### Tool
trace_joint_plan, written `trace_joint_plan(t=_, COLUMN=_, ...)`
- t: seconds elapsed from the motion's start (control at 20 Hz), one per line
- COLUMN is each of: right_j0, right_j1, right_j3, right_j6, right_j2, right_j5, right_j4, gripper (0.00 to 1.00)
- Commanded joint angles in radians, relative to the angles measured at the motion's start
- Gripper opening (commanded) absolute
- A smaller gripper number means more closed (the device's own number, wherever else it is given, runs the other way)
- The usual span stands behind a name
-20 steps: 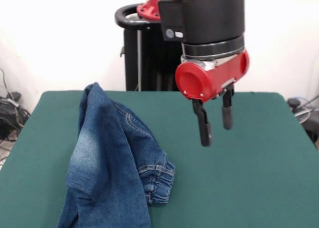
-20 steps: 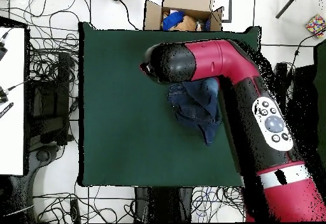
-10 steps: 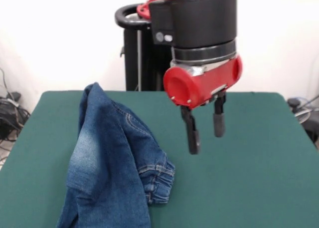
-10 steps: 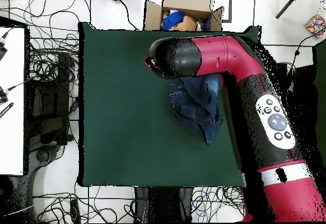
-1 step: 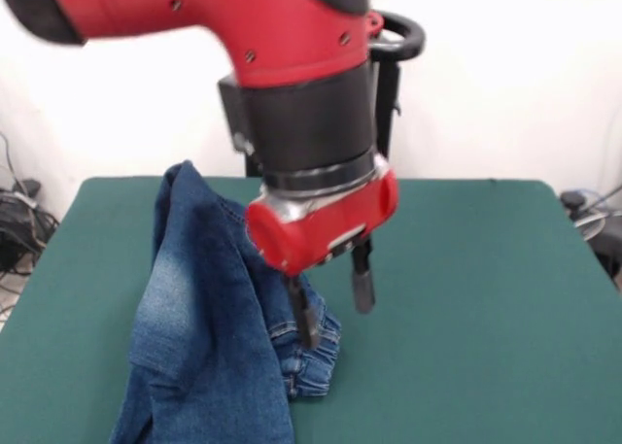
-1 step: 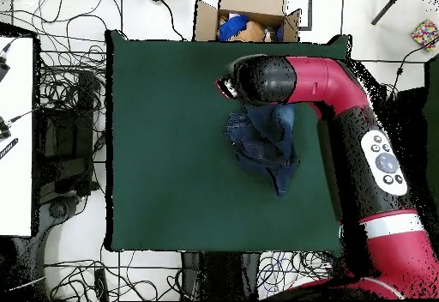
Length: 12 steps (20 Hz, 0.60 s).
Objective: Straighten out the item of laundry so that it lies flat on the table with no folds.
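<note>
The item of laundry, a pair of blue denim jeans (image 5: pixel 204 318), lies crumpled and folded over itself on the left part of the green table (image 5: pixel 466 318), with a hemmed cuff bunched at its right edge. My gripper (image 5: pixel 333 306) hangs open just above that cuff; one finger is in front of the denim and the other is over bare cloth, with nothing between them. In the overhead view the jeans (image 6: pixel 261 148) lie right of the table's (image 6: pixel 163 144) middle. There the arm's wrist (image 6: pixel 257 80) covers the gripper and the end of the jeans.
An open cardboard box (image 6: pixel 249 15) with items in it stands beyond the table's top edge. Cables (image 6: pixel 69 101) and a white desk (image 6: pixel 17 135) lie to the left. A small colourful cube (image 6: pixel 424 33) sits at the top right.
The arm has swung left in the front view and dropped lower. The open gripper has gone from over bare table to the cuff of the jeans. The jeans have not moved.
</note>
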Motion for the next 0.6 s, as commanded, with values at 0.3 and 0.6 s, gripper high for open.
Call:
trace_joint_plan(t=0.3, right_j0=0.042, right_j1=0.061, right_j3=-0.066, right_j6=0.031, right_j2=-0.099, right_j5=0.078, right_j4=-0.038, gripper=1.00)
trace_joint_plan(t=0.6, right_j0=0.058, right_j1=0.090, right_j3=-0.091, right_j6=0.040, right_j2=-0.112, right_j5=0.051, right_j4=-0.052, gripper=1.00)
